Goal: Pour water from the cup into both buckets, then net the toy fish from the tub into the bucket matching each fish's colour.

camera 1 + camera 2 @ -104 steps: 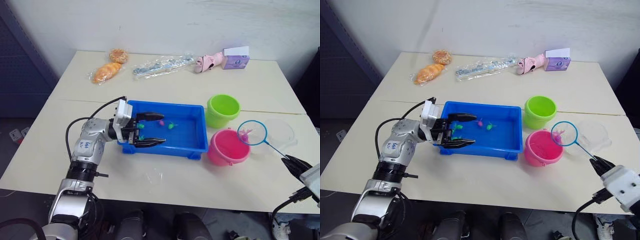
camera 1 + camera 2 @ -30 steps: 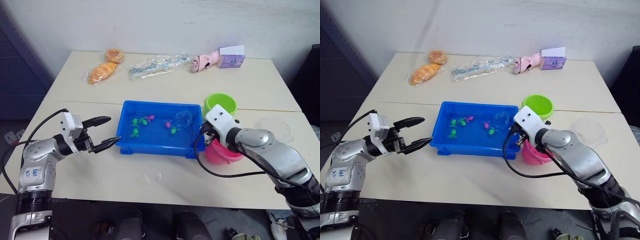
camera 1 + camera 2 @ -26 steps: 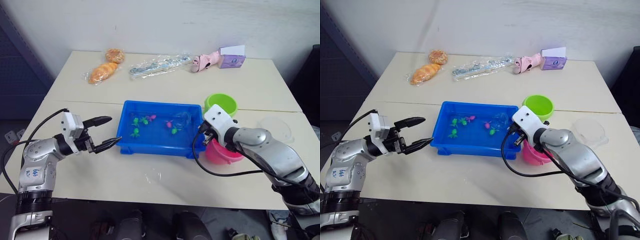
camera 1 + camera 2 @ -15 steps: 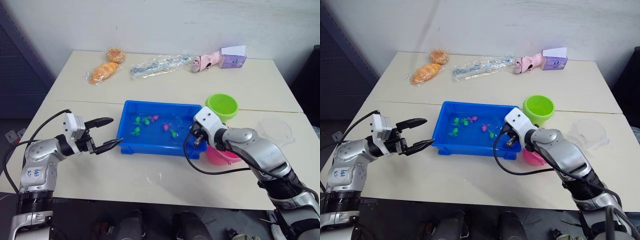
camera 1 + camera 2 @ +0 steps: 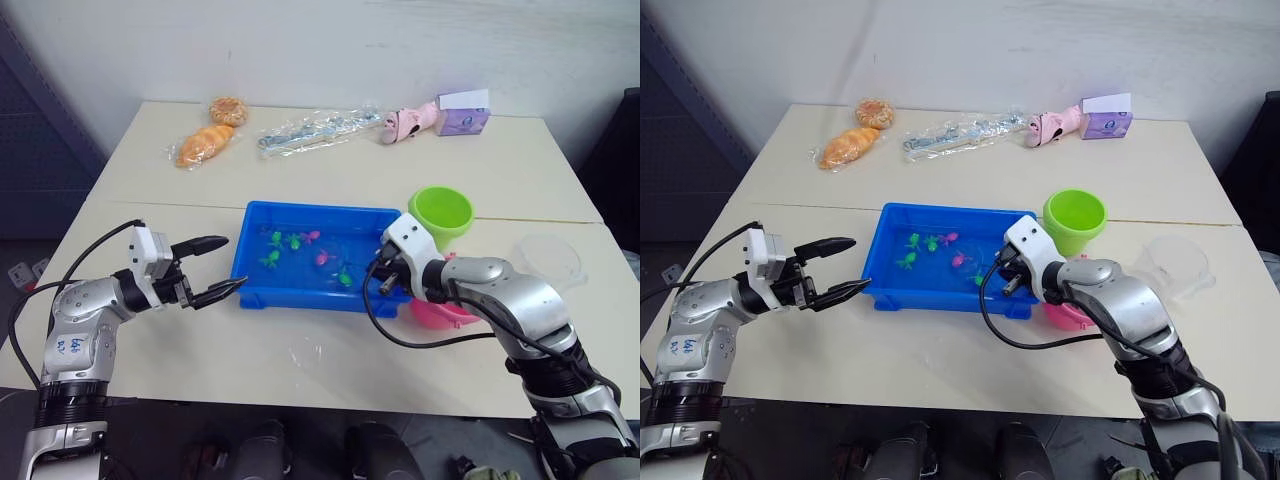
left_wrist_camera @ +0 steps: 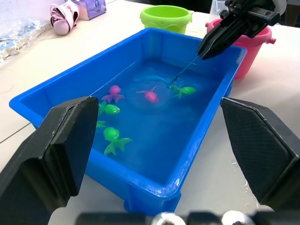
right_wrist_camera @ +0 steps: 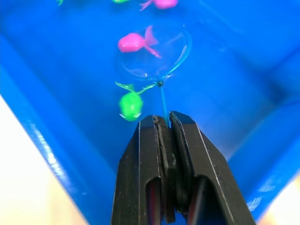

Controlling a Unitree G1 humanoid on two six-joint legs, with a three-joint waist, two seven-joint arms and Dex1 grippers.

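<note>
Head views: right gripper [image 5: 1002, 274] now lowered over the right end of the shallow rectangular bright blue plastic tub [image 5: 255, 293], farther left than half a second ago, when it was beside the pink round plastic bucket [image 5: 440, 313]; three and a half seconds ago raised over that bucket with a pink fish in the net. Reads as one delivery done and a fresh scoop begun. Left gripper [image 5: 210, 269] spread wide and empty, just left of the tub above the pale tabletop [image 5: 330, 360], pulled back from the tub rim it straddled earlier. Lime green round plastic bucket [image 5: 441, 213] at the tub's far right corner; wide clear plastic cup [image 5: 548, 259] well right of both buckets.

Left wrist view: round clear hoop of the small fishing net [image 6: 151, 92] dipped in the water near the tub's middle, ringing a tiny pink plastic fish [image 6: 151, 95]; a tiny green plastic fish [image 6: 183, 89] just beside the hoop. More fish toward the left end.

Right wrist view: right gripper clamped tight on the thin blue net handle [image 7: 163, 105], hoop framing the pink fish. Next move likely a lift, then a carry right to the pink bucket.
</note>
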